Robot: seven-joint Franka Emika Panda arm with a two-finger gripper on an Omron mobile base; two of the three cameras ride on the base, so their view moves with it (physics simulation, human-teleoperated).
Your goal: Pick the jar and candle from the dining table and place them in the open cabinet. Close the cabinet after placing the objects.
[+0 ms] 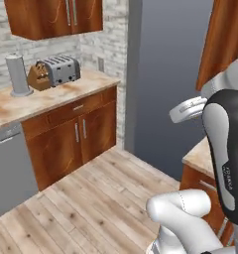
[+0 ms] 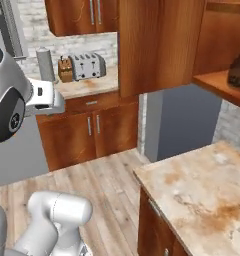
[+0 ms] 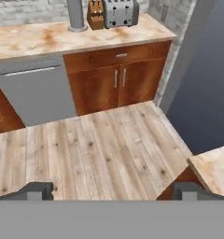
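Note:
My gripper is open, its two dark fingertips wide apart with nothing between them. It hangs high over the wooden floor and faces the far counter. The white hand sits at the left of the right base view. The cabinet hangs at the upper right with its door swung open. On its shelf, cut by the frame edge, stands a squat dark thing that looks like the jar. The candle and the dining table are out of view.
A marbled counter lies below the open cabinet, its corner close to the hand. Across the floor, another counter carries a toaster, a knife block and a grey cylinder, with a dishwasher below.

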